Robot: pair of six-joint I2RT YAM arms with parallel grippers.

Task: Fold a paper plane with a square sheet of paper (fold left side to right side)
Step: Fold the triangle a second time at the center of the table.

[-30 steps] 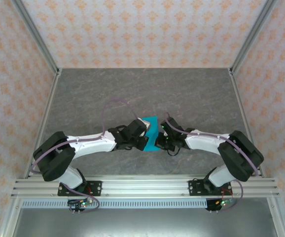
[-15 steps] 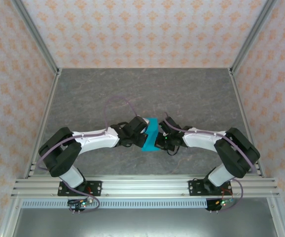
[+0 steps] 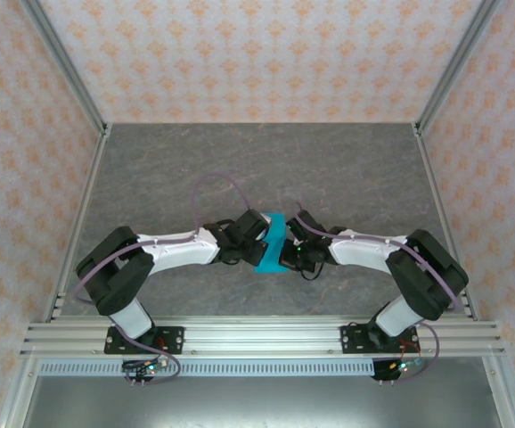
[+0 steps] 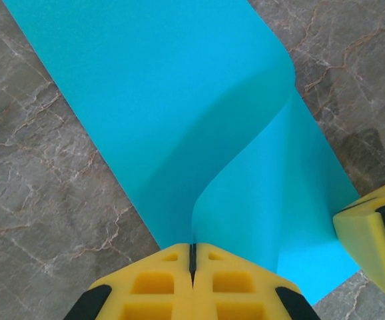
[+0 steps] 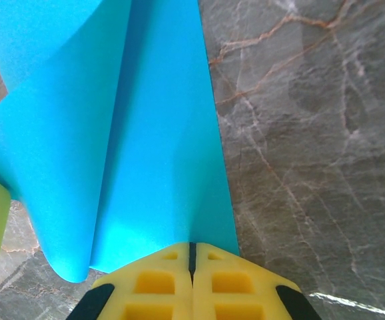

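- Grey marbled table (image 3: 151, 178) lay under the bowed square sheet of paper (image 3: 273, 239).
- Left gripper (image 4: 192, 252), at the sheet's 9 o'clock, was clamped on its edge.
- Right gripper (image 5: 192, 251), at 5 o'clock, was likewise clamped on it.

White-and-black arms (image 3: 177, 252), purple cables (image 3: 215, 176), yellow fingers (image 4: 154, 285).

Left arm (image 3: 173, 251) and right arm (image 3: 369, 251): both reach inward from their bases, elbows splayed outward, forearms low and converging, wrists nearly facing each other. Left gripper (image 4: 192, 257): yellow fingers pressed together with no gap, pinching a raised edge of the square sheet of paper (image 4: 172, 93). Right gripper (image 5: 192, 253): fingers likewise together, clamped on the sheet's near edge. The two grippers are near each other and apart.
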